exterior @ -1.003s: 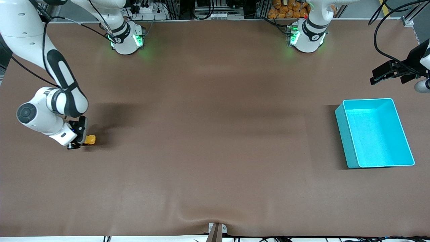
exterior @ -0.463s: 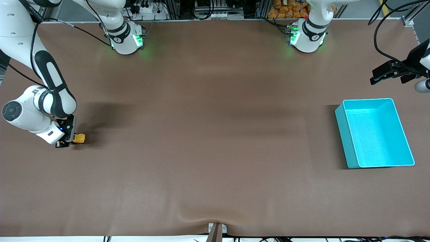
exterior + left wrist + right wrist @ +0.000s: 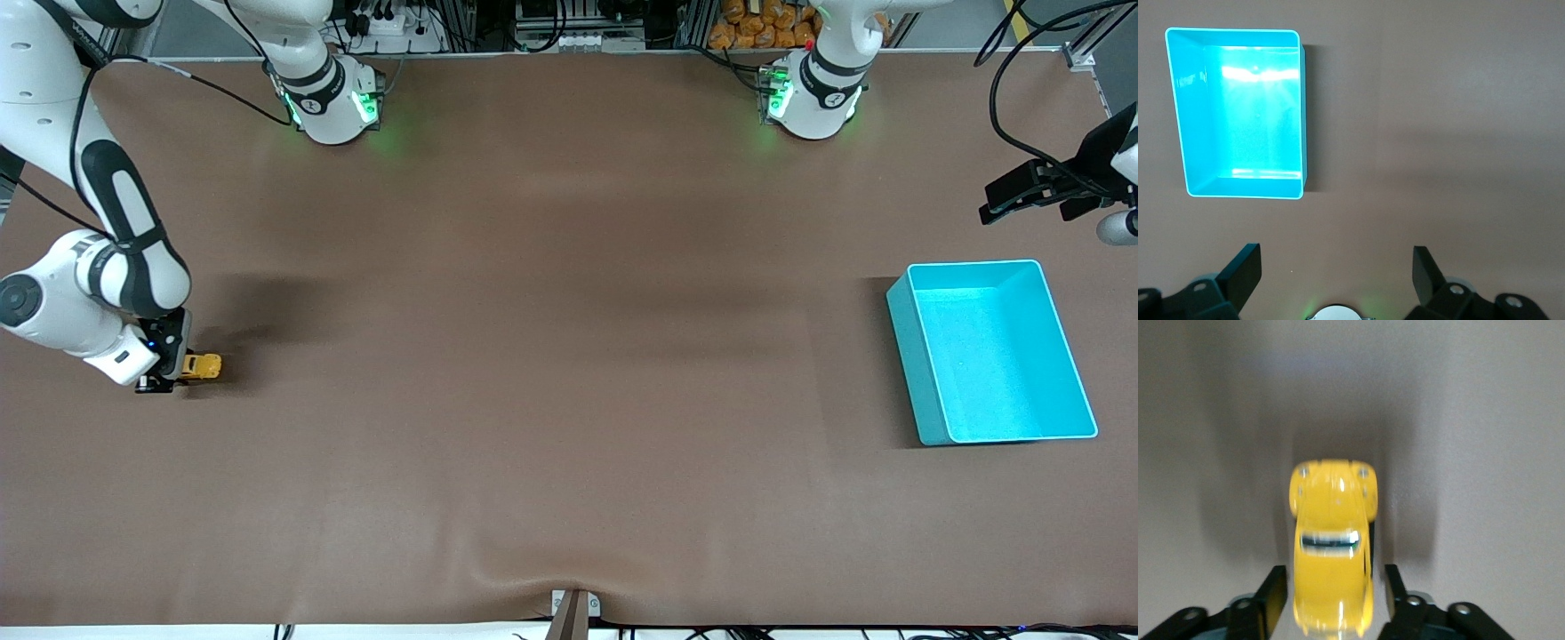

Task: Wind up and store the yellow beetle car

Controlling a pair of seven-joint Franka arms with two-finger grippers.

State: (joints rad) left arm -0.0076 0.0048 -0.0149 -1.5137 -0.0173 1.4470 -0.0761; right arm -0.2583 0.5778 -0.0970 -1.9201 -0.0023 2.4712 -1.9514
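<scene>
Yellow beetle car [image 3: 1332,550], turquoise bin [image 3: 996,351], brown table [image 3: 569,356].

moved: right gripper [image 3: 169,372] dragged yellow beetle car [image 3: 202,365] toward right arm's table end | jaws: now parted, clear of car's sides

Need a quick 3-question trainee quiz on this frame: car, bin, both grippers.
1. Short answer: which gripper has the yellow beetle car between its fingers?
2. True or false: the car lies inside the turquoise bin.
3. Multiple choice: the left gripper is
A) shut on the car
B) open, holding nothing
C) shut, down inside the bin

Key
1. The right gripper. It is open, with a finger on each side of the car, which sits on the table toward the right arm's end.
2. False. The bin holds nothing.
3. B
</scene>
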